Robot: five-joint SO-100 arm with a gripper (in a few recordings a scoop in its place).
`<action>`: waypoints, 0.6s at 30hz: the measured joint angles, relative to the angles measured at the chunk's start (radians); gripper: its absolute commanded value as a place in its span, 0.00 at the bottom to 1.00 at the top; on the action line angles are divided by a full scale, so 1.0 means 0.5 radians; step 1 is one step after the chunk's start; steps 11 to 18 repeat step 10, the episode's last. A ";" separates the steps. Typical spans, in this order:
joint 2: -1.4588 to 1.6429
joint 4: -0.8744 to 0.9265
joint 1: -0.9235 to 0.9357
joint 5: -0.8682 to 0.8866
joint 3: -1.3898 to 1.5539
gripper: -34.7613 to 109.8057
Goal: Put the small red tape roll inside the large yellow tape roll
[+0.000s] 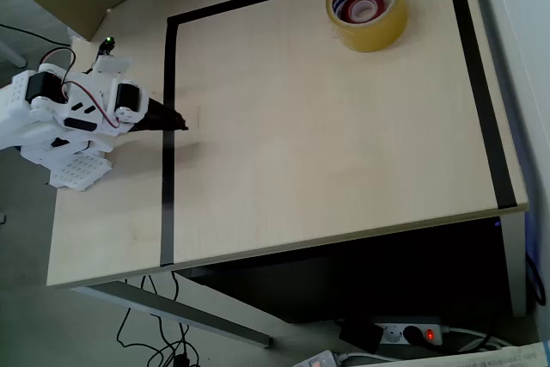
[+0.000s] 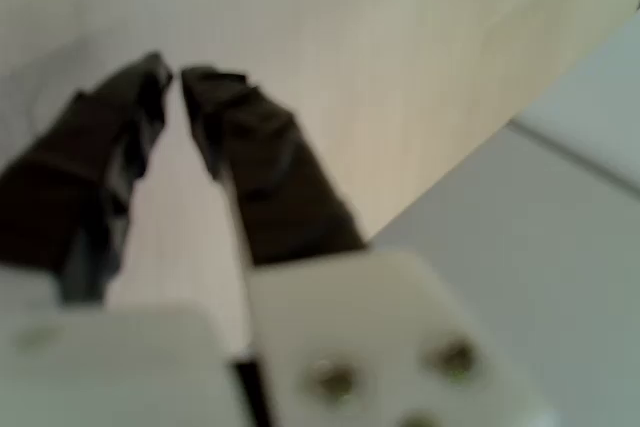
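Observation:
The large yellow tape roll point(image 1: 368, 30) stands flat near the table's far right corner in the overhead view. The small red tape roll point(image 1: 362, 9) lies inside its hole, ringed by the white printed core. My gripper point(image 1: 179, 125) hovers far to the left, over the black tape line at the table's left side. In the wrist view its black fingers point(image 2: 250, 162) taper to tips that almost touch, and the gripper point(image 2: 172, 75) is shut with nothing between them, above bare light wood.
A black tape border point(image 1: 168, 169) frames the work area on the wooden table point(image 1: 326, 143). The white arm body point(image 1: 69, 113) sits off the table's left edge. Below the front edge lie a power strip point(image 1: 412, 333) and cables.

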 measured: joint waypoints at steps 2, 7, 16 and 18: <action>0.003 0.003 0.006 0.000 0.000 0.24; 0.003 0.003 -0.071 0.000 0.000 0.24; 0.003 0.003 -0.061 0.000 0.000 0.24; 0.003 0.003 -0.061 0.000 0.000 0.24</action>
